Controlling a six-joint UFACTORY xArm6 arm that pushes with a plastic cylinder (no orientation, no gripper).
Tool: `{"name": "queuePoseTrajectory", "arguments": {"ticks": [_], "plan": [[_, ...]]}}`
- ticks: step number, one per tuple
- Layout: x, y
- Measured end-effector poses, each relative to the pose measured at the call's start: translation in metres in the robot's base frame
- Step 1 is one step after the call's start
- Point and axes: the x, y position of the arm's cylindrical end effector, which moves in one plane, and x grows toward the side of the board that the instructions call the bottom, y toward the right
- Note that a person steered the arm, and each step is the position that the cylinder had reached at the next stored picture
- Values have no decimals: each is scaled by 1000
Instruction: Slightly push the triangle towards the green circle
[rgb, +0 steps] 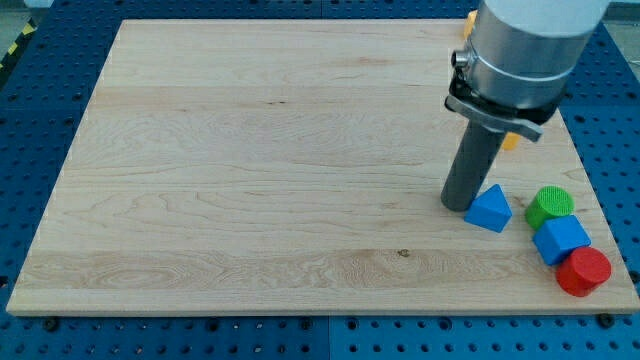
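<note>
The blue triangle (489, 209) lies on the wooden board (250, 160) near the view's lower right. The green circle (549, 205) stands just to its right with a small gap between them. My tip (458, 205) rests on the board directly at the triangle's left side, touching or almost touching it. The arm's grey body rises from it toward the view's top right.
A blue cube (560, 240) sits just below the green circle, and a red cylinder (583, 271) sits below that near the board's right edge. A yellow-orange block (510, 139) shows partly behind the arm, and another orange piece (468, 22) at the top edge.
</note>
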Motion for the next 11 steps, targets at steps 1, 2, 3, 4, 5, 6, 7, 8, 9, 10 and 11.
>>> {"name": "queuePoseTrajectory", "arguments": {"ticks": [1, 2, 3, 4, 5, 6, 7, 8, 9, 10, 11], "plan": [[13, 1], [-10, -9], [-12, -7], [-7, 11], [-14, 25], [-14, 41], [-14, 41], [-14, 33], [-9, 14], [10, 12], [-2, 2]]}}
